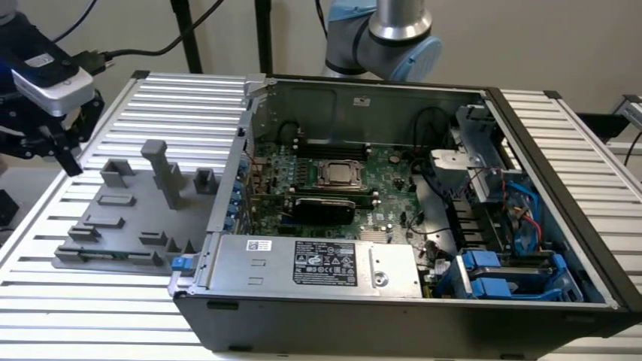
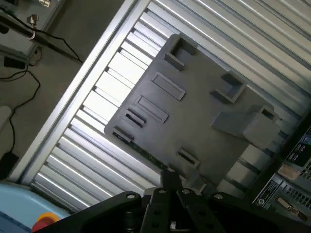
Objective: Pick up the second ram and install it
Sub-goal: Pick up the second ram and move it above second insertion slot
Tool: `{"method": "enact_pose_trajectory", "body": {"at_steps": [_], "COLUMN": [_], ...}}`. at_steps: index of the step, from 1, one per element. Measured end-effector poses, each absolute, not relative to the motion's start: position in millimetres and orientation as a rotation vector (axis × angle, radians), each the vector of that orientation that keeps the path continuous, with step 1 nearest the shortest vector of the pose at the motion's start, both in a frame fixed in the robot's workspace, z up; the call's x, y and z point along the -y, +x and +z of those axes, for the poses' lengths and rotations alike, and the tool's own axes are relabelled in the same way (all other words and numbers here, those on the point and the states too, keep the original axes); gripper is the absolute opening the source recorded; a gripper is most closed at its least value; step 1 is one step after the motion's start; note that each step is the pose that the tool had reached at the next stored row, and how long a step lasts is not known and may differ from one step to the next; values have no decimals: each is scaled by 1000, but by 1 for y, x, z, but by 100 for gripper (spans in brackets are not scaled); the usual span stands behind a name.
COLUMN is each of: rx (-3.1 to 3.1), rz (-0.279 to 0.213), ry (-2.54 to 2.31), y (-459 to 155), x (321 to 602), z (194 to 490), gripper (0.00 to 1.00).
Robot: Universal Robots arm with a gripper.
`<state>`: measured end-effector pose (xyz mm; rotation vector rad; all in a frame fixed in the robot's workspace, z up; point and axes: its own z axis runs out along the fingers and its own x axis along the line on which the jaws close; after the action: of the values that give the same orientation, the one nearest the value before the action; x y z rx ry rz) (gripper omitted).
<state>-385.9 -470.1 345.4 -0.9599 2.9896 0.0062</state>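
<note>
Ram stick (image 1: pixel 110 256), exterior view: green strip lying low in a slot along the near edge of the grey holder tray (image 1: pixel 131 226). Its long axis ran from the exterior view's left to right, parallel to that edge. Could not tell which face was up. The tray sat on the slatted table (image 1: pixel 60 316), with grey posts (image 1: pixel 161 173) standing up behind the stick. The gripper (image 1: pixel 71 165) hung above the table's left side, fingers pressed together with nothing in them, well apart from the stick. An open computer case (image 1: pixel 401 301) stood just to the tray's right. Inside it were a motherboard with a silver processor (image 1: pixel 341 174), a silver power supply (image 1: pixel 311 263) at the near wall and blue drive bays (image 1: pixel 501 274). The robot arm's base (image 1: pixel 386 37) stood behind the case.

Wrist view: the ram stick (image 2: pixel 141 150) ran diagonally along the edge of the tray (image 2: pixel 194 121), chips too small to make out. The gripper (image 2: pixel 170 178) was closed and empty, its tips seen close to one end of the stick. Could not tell contact. A corner of the case (image 2: pixel 286 184) bordered the tray. Beyond the table edge were cables (image 2: pixel 29 73) on the floor and a red button (image 2: pixel 44 221).
</note>
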Motion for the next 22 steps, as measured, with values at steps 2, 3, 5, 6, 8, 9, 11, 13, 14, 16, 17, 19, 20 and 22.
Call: {"method": "enact_pose_trajectory", "body": {"at_steps": [2, 3, 5, 6, 8, 9, 11, 13, 14, 16, 17, 19, 20, 22], "rx": [-2972, -2962, -2942, -2933, -2912, -2901, -2879, -2856, -2844, -2819, -2806, -2780, -2767, -2740], "rz": [6, 6, 6, 6, 6, 6, 6, 6, 6, 6, 7, 7, 7, 7], "ry": [-1014, -1042, -1097, -1122, -1176, -1203, -1255, -1307, -1333, -1385, -1410, -1461, -1486, -1536], "y": [-386, -386, -386, -386, -386, -386, -386, -386, -386, -386, -386, -386, -386, -386], "x": [470, 470, 470, 470, 470, 470, 470, 470, 470, 470, 470, 470, 470, 470], "z": [344, 343, 341, 341, 339, 338, 336, 335, 334, 332, 331, 330, 329, 327], "gripper": [11, 11, 11, 11, 11, 11, 11, 11, 11, 11, 11, 11, 11, 11]}}
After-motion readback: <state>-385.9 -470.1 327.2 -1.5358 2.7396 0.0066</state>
